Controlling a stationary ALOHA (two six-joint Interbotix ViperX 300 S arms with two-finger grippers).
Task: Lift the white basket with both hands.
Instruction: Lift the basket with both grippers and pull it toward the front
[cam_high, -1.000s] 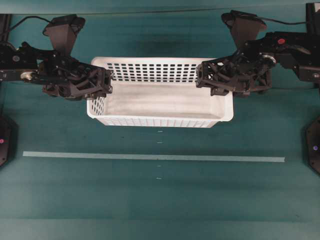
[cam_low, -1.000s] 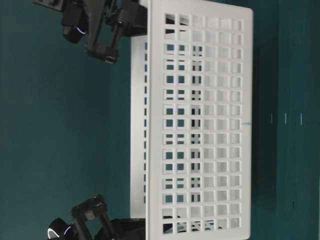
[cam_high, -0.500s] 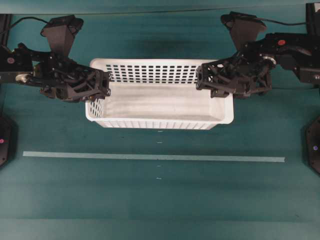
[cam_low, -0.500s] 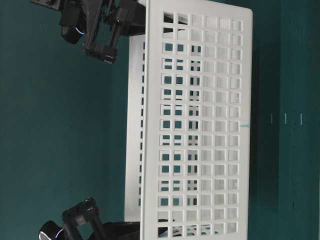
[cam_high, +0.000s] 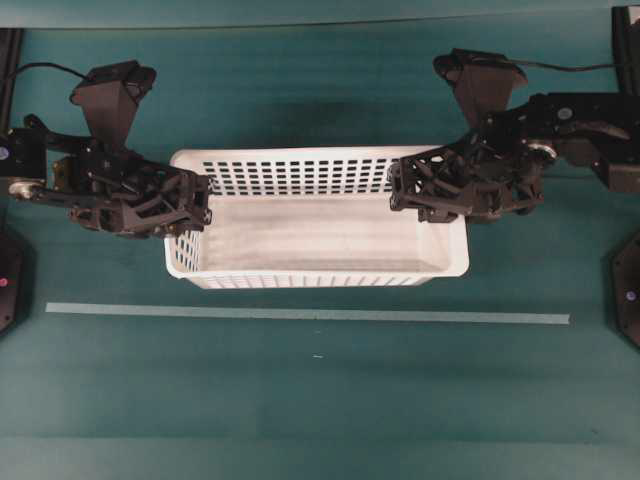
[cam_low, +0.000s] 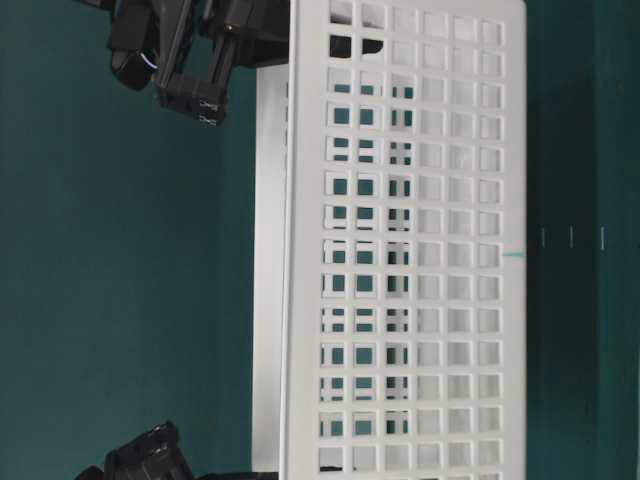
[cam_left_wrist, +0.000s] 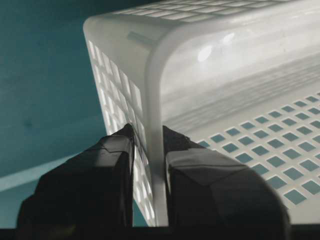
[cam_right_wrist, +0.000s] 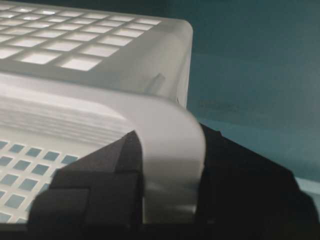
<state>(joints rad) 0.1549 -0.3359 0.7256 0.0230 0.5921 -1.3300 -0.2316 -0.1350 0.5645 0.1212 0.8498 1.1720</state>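
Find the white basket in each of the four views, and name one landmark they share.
Overhead: white basket at centre, a hand on each end.
Table-level: fills the right half, holed wall facing the camera.
Left wrist: its end wall between the left hand's fingers.
Right wrist: its rim between the right hand's fingers.
Shared landmark: the basket's holed walls.

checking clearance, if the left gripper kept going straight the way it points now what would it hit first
Nothing new: the left gripper is already shut on the end rim of the white basket. Pushed further, its fingers would slide deeper along that end wall, probably until the rim seats at their base; depth there is unclear.
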